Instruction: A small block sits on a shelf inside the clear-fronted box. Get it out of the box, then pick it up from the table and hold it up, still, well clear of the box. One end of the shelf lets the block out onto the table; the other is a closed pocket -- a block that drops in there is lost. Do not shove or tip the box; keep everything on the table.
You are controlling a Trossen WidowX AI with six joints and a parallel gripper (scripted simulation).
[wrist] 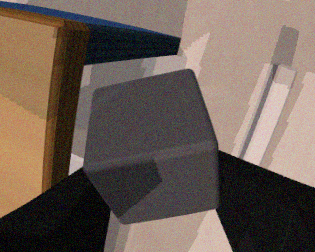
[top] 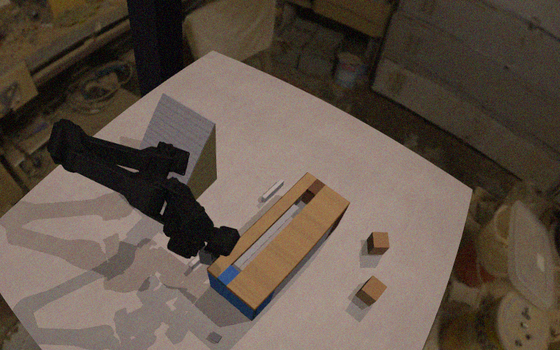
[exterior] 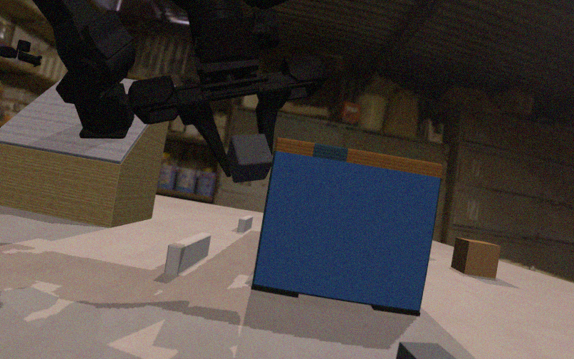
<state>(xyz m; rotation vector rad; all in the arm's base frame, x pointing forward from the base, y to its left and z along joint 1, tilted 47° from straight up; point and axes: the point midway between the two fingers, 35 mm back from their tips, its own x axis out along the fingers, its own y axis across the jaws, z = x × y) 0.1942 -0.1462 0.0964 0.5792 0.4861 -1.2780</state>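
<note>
My gripper point(exterior: 249, 158) point(wrist: 159, 165) is shut on a dark grey block point(exterior: 248, 156) point(wrist: 149, 125), one finger on each side. In the top view the block point(top: 206, 256) shows only partly below the fingers. The block is up in the air, clear of the table, close beside the box's long side near its blue end. The box point(top: 288, 248) point(exterior: 347, 227) point(wrist: 24, 75) stands upright, with a wooden top, a long slot in it, and a blue end wall. In the wrist view the box's wooden top edge is just left of the block. I cannot tell the exact gap.
Two low white bars point(top: 272, 190) point(exterior: 189, 253) point(wrist: 269, 115) stand along the box's arm side. A large block with a sloped top point(top: 203, 160) point(exterior: 48, 183) is behind the arm. Two brown cubes point(top: 377, 242) point(top: 372, 290) lie beyond the box. A small grey piece point(top: 214, 337) point(exterior: 423, 351) lies near the blue end.
</note>
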